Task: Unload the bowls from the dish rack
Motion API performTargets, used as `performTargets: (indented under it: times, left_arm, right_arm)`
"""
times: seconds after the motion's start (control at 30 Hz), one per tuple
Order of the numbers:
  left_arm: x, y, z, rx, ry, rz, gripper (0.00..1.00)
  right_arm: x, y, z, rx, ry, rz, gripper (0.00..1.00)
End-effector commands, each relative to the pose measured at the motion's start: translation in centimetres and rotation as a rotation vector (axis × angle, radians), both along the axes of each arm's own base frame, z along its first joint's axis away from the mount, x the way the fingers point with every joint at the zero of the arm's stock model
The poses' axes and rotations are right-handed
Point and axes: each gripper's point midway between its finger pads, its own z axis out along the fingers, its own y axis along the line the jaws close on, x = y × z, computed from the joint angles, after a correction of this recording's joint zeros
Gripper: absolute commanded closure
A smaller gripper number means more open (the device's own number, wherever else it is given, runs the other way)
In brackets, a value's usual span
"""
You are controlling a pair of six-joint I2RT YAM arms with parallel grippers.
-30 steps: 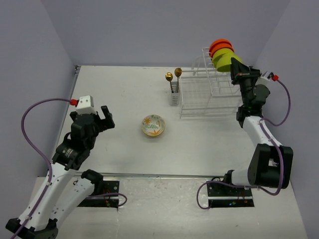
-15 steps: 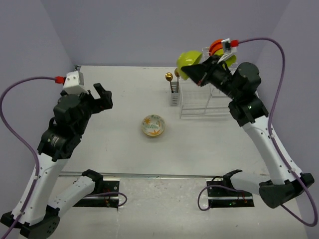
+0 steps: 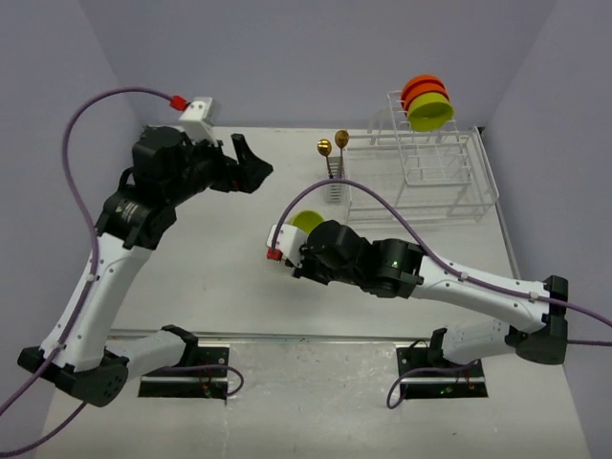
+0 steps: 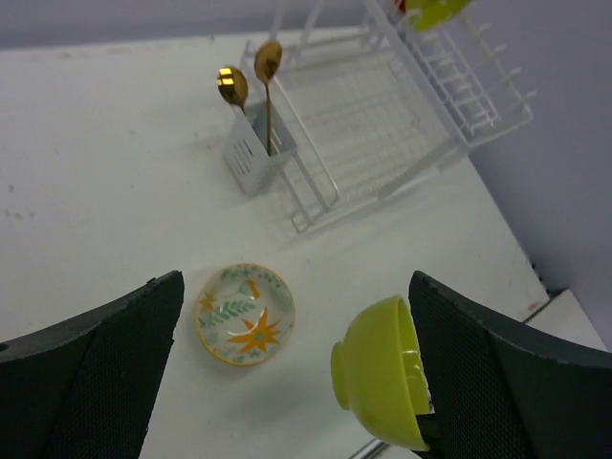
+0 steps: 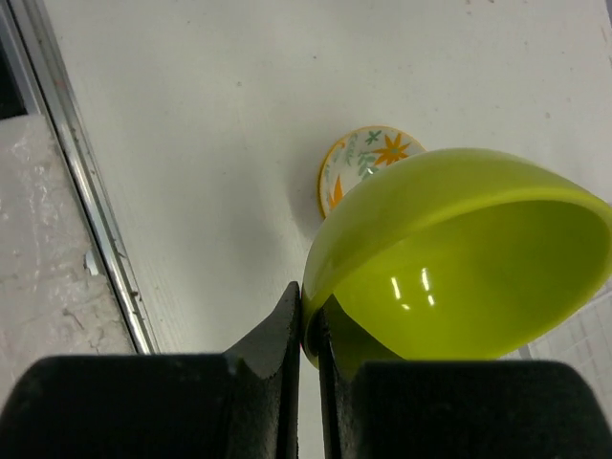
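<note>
The right gripper (image 5: 308,330) is clenched on the rim of a lime bowl (image 5: 459,249), the edge pinched between its jaws. The bowl is tipped well over on its side and is carried off the table (image 3: 210,258), over the middle of it. From the overhead view the right arm reaches low across the table from its base at the near right. Its wrist covers the spot where the flowered bowl (image 4: 245,314) sits. Both wrist cameras show that bowl upright on the white surface, just beside the held one and apart from it. The left gripper (image 3: 254,158) is raised high over the far left part of the table. Its jaws are spread wide with nothing between them, and its camera looks down on the flowered bowl and the lime bowl. The rack (image 3: 421,182) stands at the far right corner of the table. On its raised upper tier are what look like two orange bowls (image 3: 421,86), standing on edge. A second lime bowl (image 3: 430,112) stands in front of them, touching the nearer one. A small caddy (image 3: 334,188) hangs at the rack's left side with two gold spoons (image 4: 268,59) standing in it, bowls up.
</note>
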Motion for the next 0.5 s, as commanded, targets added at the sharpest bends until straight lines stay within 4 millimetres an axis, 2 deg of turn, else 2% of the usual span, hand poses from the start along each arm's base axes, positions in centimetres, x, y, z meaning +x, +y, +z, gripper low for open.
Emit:
performTargets:
  times: [0.0,0.13,0.23,0.33,0.37,0.47]
  left_arm:
    - [-1.8,-4.7,-6.1,0.045,0.180,-0.255,0.00]
    - [-3.6,-8.2,-7.9,0.067,0.206,-0.386,0.00]
    - [-3.7,-8.6,-9.9,0.103,0.247,-0.397,0.00]
    - [-3.5,-7.9,-12.3,0.170,0.278,-0.360,0.03]
    - [-3.1,-7.0,-13.1,0.210,0.285,-0.316,0.03]
    - [-3.0,-6.2,-14.7,0.262,0.312,-0.293,0.10]
  right_arm:
    - [0.4,0.1,1.4,-0.101,-0.168,0.046,1.00]
    - [-1.2,1.1,0.0,-0.146,-0.127,0.172,1.00]
    - [-1.1,1.2,0.2,-0.146,-0.140,0.178,1.00]
    - [-0.8,0.8,0.3,-0.160,-0.161,0.172,1.00]
    - [-0.8,0.8,0.3,-0.165,-0.164,0.173,1.00]
    - [-0.6,0.8,0.2,-0.189,-0.168,0.175,1.00]
